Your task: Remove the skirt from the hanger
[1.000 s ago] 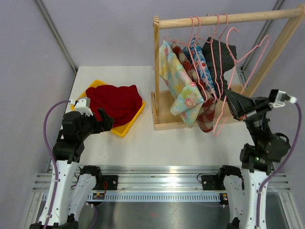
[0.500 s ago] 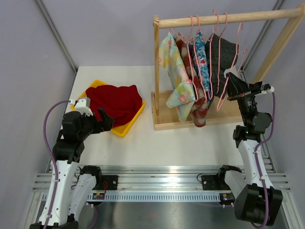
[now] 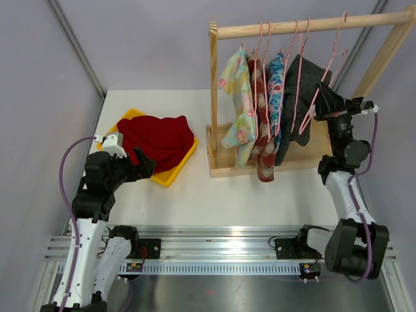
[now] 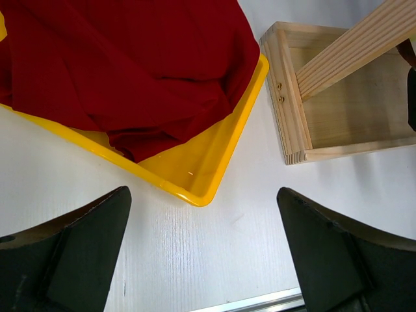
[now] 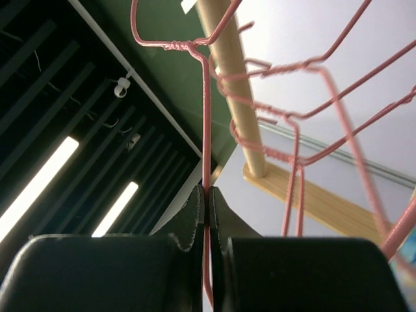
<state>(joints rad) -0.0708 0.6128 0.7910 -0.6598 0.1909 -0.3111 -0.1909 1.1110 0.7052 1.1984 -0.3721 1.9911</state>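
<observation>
A dark red skirt point(image 3: 156, 140) lies bunched in the yellow tray point(image 3: 170, 175) at the left, off any hanger. In the left wrist view the skirt point(image 4: 130, 65) fills most of the tray point(image 4: 214, 175). My left gripper point(image 3: 144, 162) hovers open beside the tray's near corner, its jaws point(image 4: 203, 190) wide apart and empty. My right gripper point(image 3: 323, 97) is shut on a bare pink wire hanger point(image 3: 333, 55) at the right end of the rack. Its hook reaches the wooden rod point(image 3: 286, 27). The right wrist view shows the wire point(image 5: 206, 117) pinched between the right gripper's point(image 5: 208, 192) jaws.
The wooden rack's base point(image 3: 224, 170) stands right of the tray. Several pink hangers on the rod carry a pale floral garment point(image 3: 237, 110), a red patterned one point(image 3: 263, 149), a blue one point(image 3: 276, 84) and a black dotted one point(image 3: 296, 97). Grey walls close in both sides.
My right arm has brought the bare hanger from in front of the rack to the rod. The hanging garments have swung back to hang straight. The left arm has not moved.
</observation>
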